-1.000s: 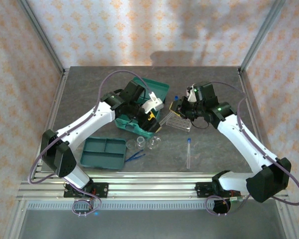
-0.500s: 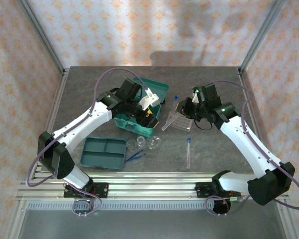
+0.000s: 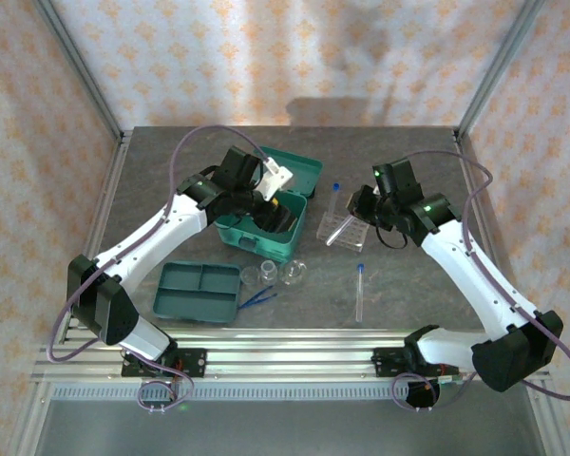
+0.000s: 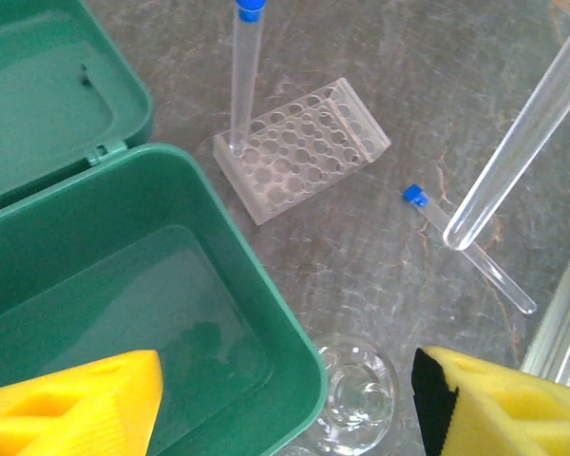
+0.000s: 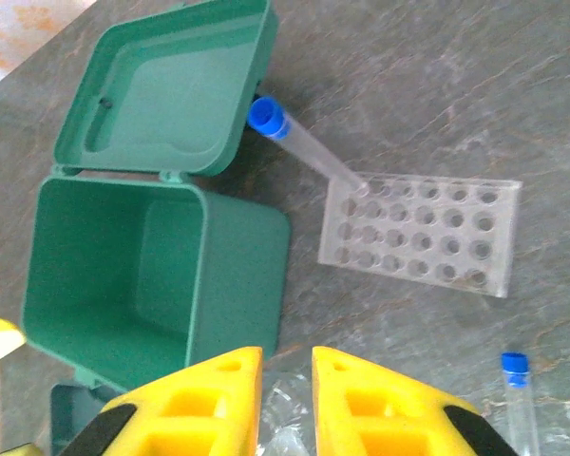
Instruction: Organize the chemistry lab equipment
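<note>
Teal case (image 5: 123,285): lid open, left gripper (image 4: 287,380) above it, jaws wide apart, empty.
Right gripper (image 5: 287,366): clamped on a tilted test tube (image 4: 508,152) (rounded end down) near the rack (image 4: 304,147).
Rack: one capped tube (image 4: 242,81) standing in a corner hole.

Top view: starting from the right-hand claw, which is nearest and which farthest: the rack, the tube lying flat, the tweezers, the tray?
1. Rack: just beside the right gripper, on its centre-table side.
2. Lying tube: closer to the arm bases, right of centre.
3. Tweezers: left of centre, near the front.
4. Tray: farthest, front left.
</note>
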Controlling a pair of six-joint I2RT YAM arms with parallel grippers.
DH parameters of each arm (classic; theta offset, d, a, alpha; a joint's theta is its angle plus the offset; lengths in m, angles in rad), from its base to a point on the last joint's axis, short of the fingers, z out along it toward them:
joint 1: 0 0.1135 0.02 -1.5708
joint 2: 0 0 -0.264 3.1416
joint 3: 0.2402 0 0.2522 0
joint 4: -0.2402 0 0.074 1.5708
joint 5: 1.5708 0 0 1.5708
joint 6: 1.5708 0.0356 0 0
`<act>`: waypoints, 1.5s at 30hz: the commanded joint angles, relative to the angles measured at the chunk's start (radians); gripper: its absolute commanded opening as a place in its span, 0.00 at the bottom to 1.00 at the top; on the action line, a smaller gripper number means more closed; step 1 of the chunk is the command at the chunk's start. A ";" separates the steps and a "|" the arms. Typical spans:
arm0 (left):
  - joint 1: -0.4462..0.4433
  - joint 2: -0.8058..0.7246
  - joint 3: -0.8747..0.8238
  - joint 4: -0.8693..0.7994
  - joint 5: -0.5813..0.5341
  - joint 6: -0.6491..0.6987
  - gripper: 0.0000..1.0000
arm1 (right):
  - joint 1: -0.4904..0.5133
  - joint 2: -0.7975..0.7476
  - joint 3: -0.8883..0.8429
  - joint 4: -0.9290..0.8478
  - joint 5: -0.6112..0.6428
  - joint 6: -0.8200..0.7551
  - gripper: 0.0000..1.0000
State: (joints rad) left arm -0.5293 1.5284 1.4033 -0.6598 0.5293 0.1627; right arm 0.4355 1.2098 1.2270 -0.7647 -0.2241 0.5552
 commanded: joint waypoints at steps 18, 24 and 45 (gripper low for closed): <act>0.048 0.039 0.014 0.049 -0.184 -0.080 0.81 | 0.160 0.077 0.027 -0.057 0.529 -0.032 0.08; 0.053 0.033 0.013 0.053 -0.184 -0.090 0.81 | 0.161 0.098 0.006 0.016 0.615 0.011 0.08; 0.070 0.014 -0.002 0.065 -0.176 -0.103 0.81 | 0.187 0.269 -0.008 0.204 0.783 0.068 0.09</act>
State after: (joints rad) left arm -0.4683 1.5604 1.3987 -0.6151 0.3729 0.0753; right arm 0.6155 1.4578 1.2152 -0.5880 0.4831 0.6060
